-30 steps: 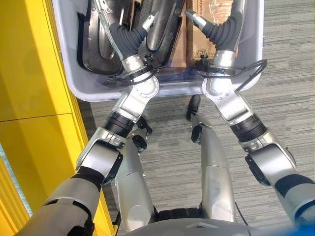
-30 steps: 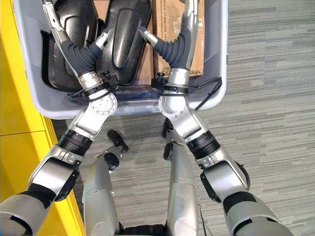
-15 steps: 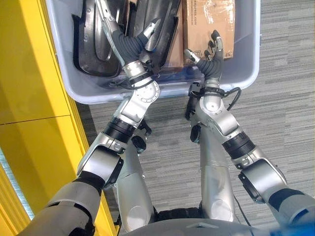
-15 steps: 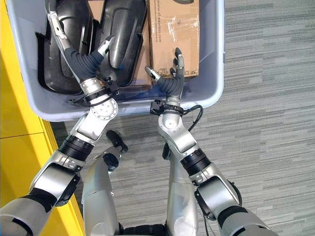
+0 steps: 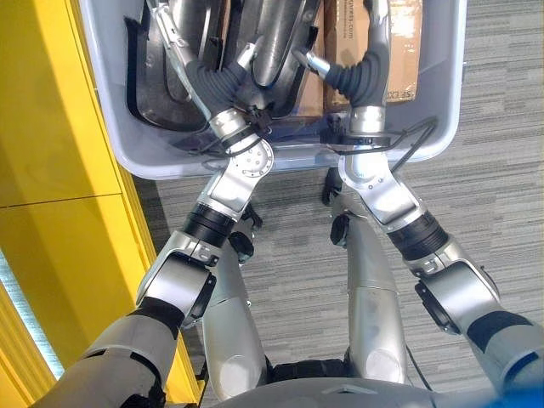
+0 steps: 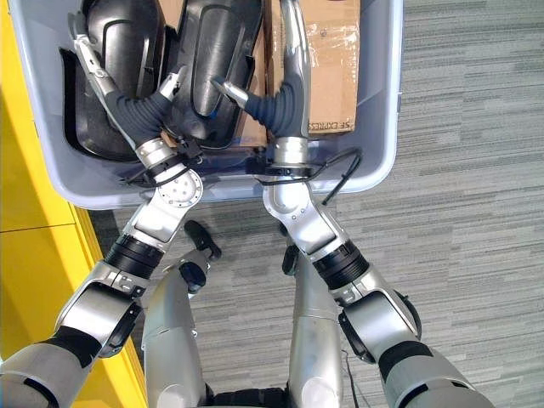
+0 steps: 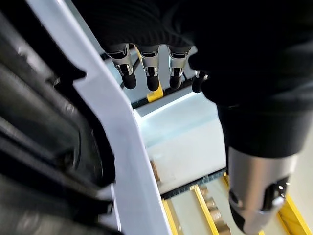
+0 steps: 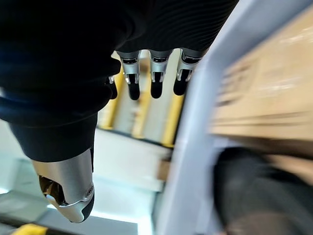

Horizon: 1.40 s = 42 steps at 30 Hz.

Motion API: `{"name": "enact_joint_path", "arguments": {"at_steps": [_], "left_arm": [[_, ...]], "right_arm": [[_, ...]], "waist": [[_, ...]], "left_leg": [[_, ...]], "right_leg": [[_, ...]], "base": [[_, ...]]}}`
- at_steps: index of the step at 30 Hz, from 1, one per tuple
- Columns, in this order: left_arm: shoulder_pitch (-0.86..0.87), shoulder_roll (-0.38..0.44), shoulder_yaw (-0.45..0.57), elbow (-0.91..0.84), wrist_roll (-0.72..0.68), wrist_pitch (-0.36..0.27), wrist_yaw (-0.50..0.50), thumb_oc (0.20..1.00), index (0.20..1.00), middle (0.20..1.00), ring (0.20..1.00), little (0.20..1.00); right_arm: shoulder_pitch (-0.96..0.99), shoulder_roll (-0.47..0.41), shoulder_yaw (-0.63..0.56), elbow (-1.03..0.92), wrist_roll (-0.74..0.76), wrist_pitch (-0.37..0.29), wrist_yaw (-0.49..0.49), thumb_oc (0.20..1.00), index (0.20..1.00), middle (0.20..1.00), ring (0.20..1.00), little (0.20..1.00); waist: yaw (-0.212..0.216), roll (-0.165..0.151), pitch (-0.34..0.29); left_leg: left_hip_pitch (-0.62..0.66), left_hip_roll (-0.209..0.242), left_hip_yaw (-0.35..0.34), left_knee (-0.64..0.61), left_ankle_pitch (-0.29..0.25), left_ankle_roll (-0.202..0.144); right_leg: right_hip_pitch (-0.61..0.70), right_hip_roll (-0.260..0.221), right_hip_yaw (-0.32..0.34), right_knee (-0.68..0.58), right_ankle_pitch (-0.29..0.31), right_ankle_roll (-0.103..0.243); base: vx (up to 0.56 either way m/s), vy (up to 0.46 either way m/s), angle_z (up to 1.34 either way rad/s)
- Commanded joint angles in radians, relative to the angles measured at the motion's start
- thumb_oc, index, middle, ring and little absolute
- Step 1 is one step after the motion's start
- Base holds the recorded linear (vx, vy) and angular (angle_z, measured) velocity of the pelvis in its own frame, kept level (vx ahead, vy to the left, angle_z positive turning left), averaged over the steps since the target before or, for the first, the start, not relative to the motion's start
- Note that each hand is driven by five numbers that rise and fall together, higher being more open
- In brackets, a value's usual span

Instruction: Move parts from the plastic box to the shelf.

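Note:
The grey plastic box (image 6: 380,157) sits on the floor in front of me. Two black moulded parts stand in it, one at the left (image 6: 127,30) and one in the middle (image 6: 217,42). A cardboard carton (image 6: 333,59) lies to their right. My left hand (image 6: 140,106) reaches over the left black part with its fingers (image 7: 146,81) straight, holding nothing. My right hand (image 6: 285,102) reaches in between the middle part and the carton. Its fingers (image 8: 156,85) are straight and its thumb is apart, with nothing held.
A tall yellow panel (image 5: 59,127) runs along my left side, close to the box's left wall. Grey striped carpet (image 6: 459,212) lies to the right of the box and in front of it.
My right hand, half a second ago spread near the box's front wall, now stretches deep into the box. The left hand stays over the left black part. The camera has shifted slightly.

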Motion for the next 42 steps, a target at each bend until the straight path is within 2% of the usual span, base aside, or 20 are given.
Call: {"name": "enact_joint_path", "arguments": {"at_steps": [1,5,8,10,12,19,23,28,31,35,42], "left_arm": [[0.015,0.024,0.012,-0.082,0.029,-0.033,-0.031,1.0,1.0,1.0,1.0,1.0],[0.038,0.045,0.018,-0.099,0.024,-0.01,-0.062,1.0,1.0,1.0,1.0,1.0],[0.071,0.052,0.025,-0.111,0.021,-0.005,-0.074,1.0,1.0,1.0,1.0,1.0],[0.093,0.051,0.027,-0.114,0.026,-0.015,-0.077,1.0,1.0,1.0,1.0,1.0],[0.1,0.049,0.026,-0.117,0.027,-0.019,-0.08,1.0,1.0,1.0,1.0,1.0],[0.096,0.057,0.02,-0.094,0.016,-0.046,-0.094,1.0,1.0,1.0,1.0,1.0],[0.074,0.058,0.011,-0.08,0.009,-0.053,-0.114,1.0,1.0,1.0,1.0,1.0],[0.048,0.058,-0.007,-0.074,0.014,-0.052,-0.128,1.0,1.0,1.0,1.0,1.0],[0.033,0.058,-0.013,-0.069,0.014,-0.059,-0.135,1.0,1.0,1.0,1.0,1.0],[0.021,0.064,-0.018,-0.072,0.003,-0.058,-0.144,1.0,1.0,1.0,1.0,1.0],[-0.01,0.063,-0.026,-0.059,0.004,-0.077,-0.154,1.0,1.0,1.0,1.0,1.0]], "right_arm": [[0.006,-0.009,-0.011,-0.074,-0.068,-0.035,-0.014,1.0,1.0,1.0,1.0,1.0],[0.01,-0.015,-0.022,-0.111,-0.023,-0.032,0.016,1.0,1.0,1.0,1.0,1.0],[0.022,-0.009,-0.024,-0.135,0.019,-0.002,0.038,1.0,1.0,1.0,1.0,1.0],[0.035,0.004,-0.014,-0.136,0.056,0.047,0.018,1.0,1.0,1.0,1.0,1.0],[0.043,0.009,-0.008,-0.124,0.087,0.061,-0.002,1.0,1.0,1.0,1.0,1.0],[0.067,0.014,0.003,-0.027,0.176,0.057,-0.044,1.0,1.0,1.0,1.0,1.0],[0.062,0.005,0.006,0.024,0.193,0.069,-0.004,1.0,1.0,1.0,1.0,1.0],[0.057,0.001,0.03,0.057,0.269,0.122,0.048,1.0,1.0,1.0,1.0,1.0],[0.049,-0.003,0.044,0.093,0.301,0.118,0.081,1.0,1.0,1.0,1.0,1.0],[0.042,-0.004,0.062,0.115,0.334,0.135,0.077,1.0,1.0,1.0,1.0,1.0],[0.021,-0.007,0.069,0.195,0.436,0.097,0.089,1.0,1.0,1.0,1.0,1.0]], "waist": [[0.005,0.034,-0.039],[0.011,0.038,-0.039],[0.015,0.04,-0.039],[0.017,0.045,-0.039],[0.019,0.047,-0.039],[0.015,0.054,-0.039],[0.013,0.058,-0.039],[0.011,0.062,-0.039],[0.013,0.064,-0.039],[0.014,0.065,-0.039],[0.019,0.068,-0.039]], "left_leg": [[-0.017,0.017,-0.033,-0.094,0.051,-0.134],[-0.014,0.019,-0.033,-0.092,0.048,-0.135],[-0.012,0.018,-0.032,-0.089,0.043,-0.134],[-0.015,0.02,-0.029,-0.087,0.04,-0.131],[-0.016,0.019,-0.028,-0.086,0.038,-0.129],[-0.031,0.021,-0.025,-0.081,0.038,-0.128],[-0.053,0.016,-0.028,-0.08,0.039,-0.128],[-0.089,0.01,-0.033,-0.072,0.041,-0.128],[-0.114,0.009,-0.039,-0.061,0.04,-0.128],[-0.139,0.008,-0.048,-0.046,0.039,-0.129],[-0.182,0.013,-0.073,-0.012,0.032,-0.13]], "right_leg": [[0.009,-0.075,-0.027,0.103,-0.146,0.151],[0.01,-0.083,-0.032,0.109,-0.148,0.155],[0.01,-0.086,-0.035,0.115,-0.153,0.157],[0.003,-0.088,-0.035,0.121,-0.156,0.156],[0.001,-0.09,-0.034,0.123,-0.158,0.156],[-0.014,-0.098,-0.036,0.126,-0.158,0.156],[-0.035,-0.1,-0.033,0.126,-0.152,0.156],[-0.068,-0.1,-0.025,0.134,-0.149,0.155],[-0.089,-0.102,-0.023,0.146,-0.149,0.154],[-0.11,-0.102,-0.019,0.161,-0.149,0.153],[-0.146,-0.109,-0.012,0.184,-0.149,0.152]], "base": [[0.01,-0.01,0.1],[0.01,-0.003,0.07],[0.0,0.0,0.0],[0.01,0.013,0.02],[0.01,0.021,0.04],[0.0,0.0,0.0],[0.0,0.0,0.0],[0.0,0.0,0.0],[0.0,0.0,0.0],[0.0,0.0,0.0],[-0.01,0.004,0.02]]}}
